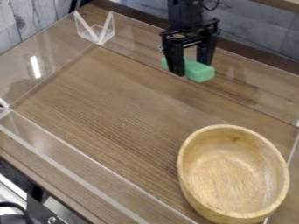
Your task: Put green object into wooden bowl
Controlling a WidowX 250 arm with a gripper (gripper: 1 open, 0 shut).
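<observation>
The green object (204, 73) is a small bright green block, hanging just above the tabletop at the back, right of centre. My gripper (191, 66) points down from above and is shut on it, with the block showing between and below the dark fingertips (170, 63). Empty, the wooden bowl (232, 171) sits on the table at the front right, well below and a little right of the block in the picture.
A wooden tabletop (105, 105) lies inside low clear plastic walls (35, 66). A clear plastic bracket (93, 28) stands at the back left corner. A grey plank wall runs behind the arm.
</observation>
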